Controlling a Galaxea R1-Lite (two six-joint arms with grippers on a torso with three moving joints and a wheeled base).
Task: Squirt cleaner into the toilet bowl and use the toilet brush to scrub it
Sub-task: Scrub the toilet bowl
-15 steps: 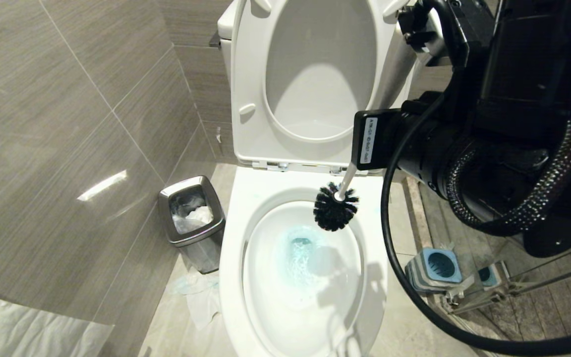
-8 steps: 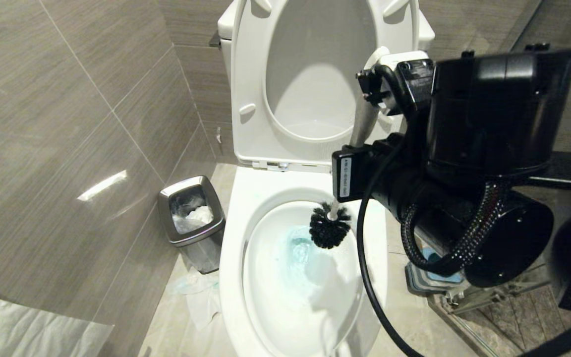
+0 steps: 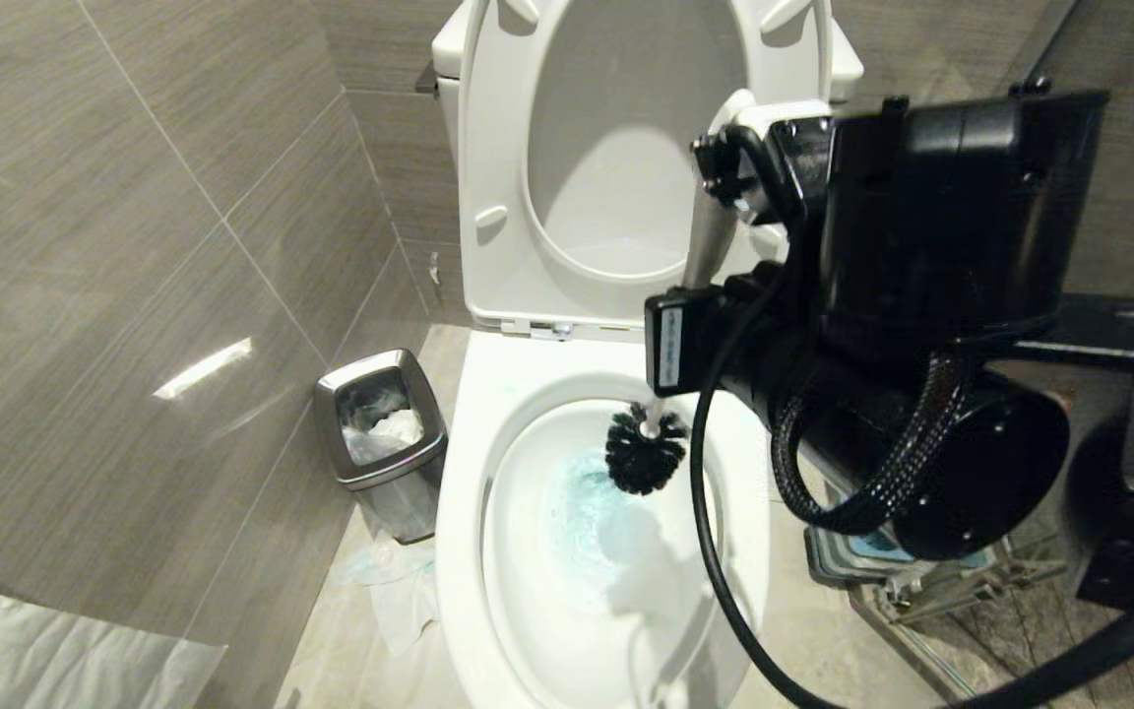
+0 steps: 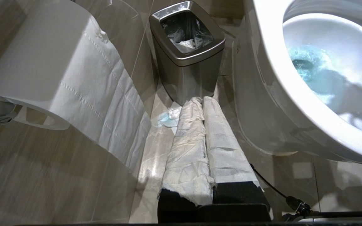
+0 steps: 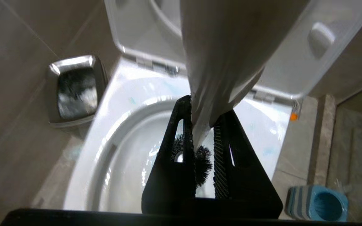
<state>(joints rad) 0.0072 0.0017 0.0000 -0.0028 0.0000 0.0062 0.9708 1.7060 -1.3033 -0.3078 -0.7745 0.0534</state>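
The white toilet bowl [image 3: 464, 492] stands open, with blue-tinted water [image 3: 592, 497] at its bottom. My right gripper [image 3: 677, 345] hangs over the bowl's back right. It is shut on the white handle [image 3: 713, 231] of the toilet brush, whose black bristle head [image 3: 643, 453] sits inside the bowl just above the blue water. In the right wrist view the black fingers [image 5: 220, 150] clamp the handle [image 5: 222, 47], and the bristles [image 5: 201, 160] show below. My left gripper [image 4: 202, 99], its fingers wrapped in white paper, is shut on nothing, low beside the bowl [image 4: 272, 62].
A small steel waste bin [image 3: 380, 433] stands left of the toilet, with crumpled paper [image 3: 400, 591] on the floor by it. The blue-topped striped holder [image 5: 320, 204] sits on the floor to the right. A paper roll [image 4: 42, 62] hangs on the left wall. Seat and lid [image 3: 498, 197] are raised.
My right arm has come down and to the left with the brush. The bristle head has gone from above the bowl's back rim down into the bowl.
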